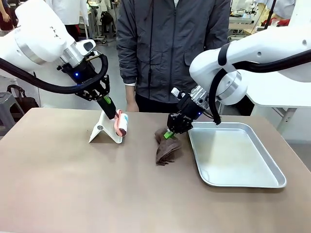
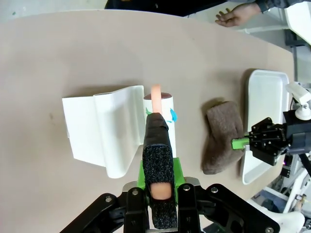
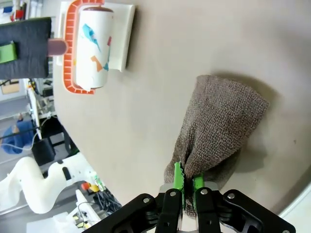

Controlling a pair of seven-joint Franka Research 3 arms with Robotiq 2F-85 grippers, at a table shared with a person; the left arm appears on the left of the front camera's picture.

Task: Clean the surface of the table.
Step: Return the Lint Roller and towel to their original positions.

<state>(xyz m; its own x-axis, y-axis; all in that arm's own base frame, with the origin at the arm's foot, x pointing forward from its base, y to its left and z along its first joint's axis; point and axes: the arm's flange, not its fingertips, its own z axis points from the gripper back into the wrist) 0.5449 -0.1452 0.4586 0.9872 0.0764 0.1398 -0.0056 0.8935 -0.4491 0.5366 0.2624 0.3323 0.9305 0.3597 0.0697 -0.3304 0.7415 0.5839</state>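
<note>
My left pincer (image 1: 108, 103) is squeezed tight on the black-wrapped handle of a lint roller (image 1: 121, 124) with a white sticky roll that has little blue and orange shapes on it. In the left wrist view the handle sits between my green finger pads (image 2: 157, 165). The roller is held in the air beside its white plastic holder (image 1: 104, 130), which stands on the table.

My right pincer (image 1: 169, 134) is pinched shut on the top edge of a brown fuzzy cloth (image 1: 166, 148). In the right wrist view my green pads (image 3: 179, 177) bite the cloth's edge, and the rest of the cloth (image 3: 221, 128) lies bunched up on the table.

The cloth lies between the roller holder and a shiny silver metal tray (image 1: 236, 155) with a raised rim. The tray sits just beside the cloth, on my right side.

All of these things are on the big brownish table (image 1: 73, 189) with a smooth top, which spreads out wide under both my arms.

A person in a dark grey jacket (image 1: 170, 43) stands at the far side of the table. One open hand (image 2: 236, 14) of the person shows near the far edge in the left wrist view.
</note>
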